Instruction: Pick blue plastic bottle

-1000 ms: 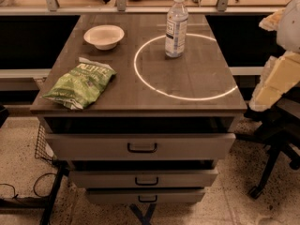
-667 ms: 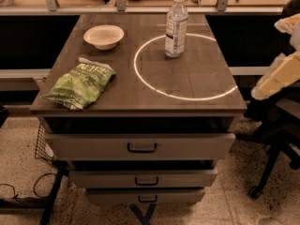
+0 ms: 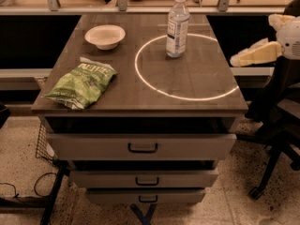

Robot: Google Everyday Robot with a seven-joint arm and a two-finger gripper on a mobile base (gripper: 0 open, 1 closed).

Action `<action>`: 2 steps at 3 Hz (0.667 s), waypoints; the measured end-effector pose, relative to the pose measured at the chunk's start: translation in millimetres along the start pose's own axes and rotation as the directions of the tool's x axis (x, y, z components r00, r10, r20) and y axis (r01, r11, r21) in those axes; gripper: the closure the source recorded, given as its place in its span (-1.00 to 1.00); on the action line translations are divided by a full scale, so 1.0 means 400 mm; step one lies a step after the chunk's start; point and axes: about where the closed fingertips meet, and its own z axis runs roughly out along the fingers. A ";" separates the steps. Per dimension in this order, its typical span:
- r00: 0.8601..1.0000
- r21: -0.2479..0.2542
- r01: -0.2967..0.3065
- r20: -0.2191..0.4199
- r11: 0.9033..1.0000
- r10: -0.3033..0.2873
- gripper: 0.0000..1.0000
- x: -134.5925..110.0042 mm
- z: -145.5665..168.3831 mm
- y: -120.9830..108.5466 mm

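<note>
The blue plastic bottle (image 3: 177,27) stands upright at the back of the dark table top (image 3: 140,97), inside the far part of a bright light ring (image 3: 187,95). It is clear and bluish, with a white cap and a white-and-blue label. My gripper (image 3: 255,54) is a pale cream shape at the right edge of the view. It hangs beyond the table's right side, well to the right of the bottle and a little nearer than it. It holds nothing that I can see.
A white bowl (image 3: 105,35) sits at the back left and a green chip bag (image 3: 82,83) lies at the front left. Drawers (image 3: 143,146) stand partly open below the top. A dark chair (image 3: 281,125) stands to the right and a wire basket (image 3: 44,144) to the left.
My gripper has lowered and moved left, closer to the table's right edge. The bottle, bowl and chip bag have not moved.
</note>
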 end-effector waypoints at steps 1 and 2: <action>0.975 0.057 -0.095 0.208 0.994 0.081 -1.00 -0.039 0.075 -0.107; 0.968 0.061 -0.115 0.231 0.991 0.098 -1.00 -0.036 0.087 -0.122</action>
